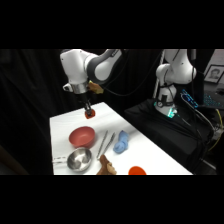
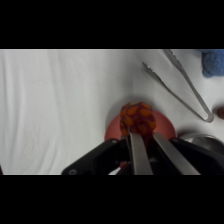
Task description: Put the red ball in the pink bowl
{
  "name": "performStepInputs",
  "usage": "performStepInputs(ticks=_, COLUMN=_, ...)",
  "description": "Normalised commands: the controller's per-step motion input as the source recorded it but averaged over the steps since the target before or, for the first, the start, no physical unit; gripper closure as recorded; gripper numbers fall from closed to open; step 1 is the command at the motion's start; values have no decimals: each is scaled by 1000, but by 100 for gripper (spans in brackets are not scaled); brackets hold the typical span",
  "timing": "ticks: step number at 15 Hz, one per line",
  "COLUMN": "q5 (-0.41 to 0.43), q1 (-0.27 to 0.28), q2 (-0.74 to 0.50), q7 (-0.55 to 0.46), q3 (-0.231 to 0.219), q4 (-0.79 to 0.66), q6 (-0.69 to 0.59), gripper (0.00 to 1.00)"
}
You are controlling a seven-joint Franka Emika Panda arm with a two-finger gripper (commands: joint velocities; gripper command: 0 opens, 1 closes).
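Red ball (image 2: 138,118) pinched in the jaws (image 2: 141,131), round, no long axis, pink bowl (image 2: 167,129) beneath, tongs (image 2: 181,82) nearby

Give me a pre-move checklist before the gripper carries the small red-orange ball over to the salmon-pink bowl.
1. Small red-orange ball held between the gripper fingers: ok.
2. Ball lifted off the white table: ok in the side view.
3. Salmon-pink round bowl upright and looks empty: ok.
4. Gripper directly above the bowl's centre: cannot tell; the side view shows it nearer the far edge.
5. Metal tongs and shiny silver metal bowl lie outside the pink bowl: ok.
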Motion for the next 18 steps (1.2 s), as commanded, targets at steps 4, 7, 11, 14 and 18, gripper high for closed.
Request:
performStepInputs(ticks=4, q5=182, q1=-83, q2=292, q7=-124, q3=88, q4=450, q6=-58, gripper=98)
performStepInputs(ticks=7, q5=133, q1=-89, q2=280, q7=-103, q3=81, q4=381, q6=47, gripper=98)
performStepInputs(ticks=11, q5=153, q1=-114, q2=243, q7=-128, q3=103, q4=308, q6=127, gripper=98)
performStepInputs(ticks=14, q5=142, q1=-105, q2=221, q7=-107, q3=100, q4=265, q6=143, gripper=98)
performStepInputs(ticks=18, q5=126, q1=-87, q2=233, q7=-87, q3=93, q4=283, q6=80, gripper=98)
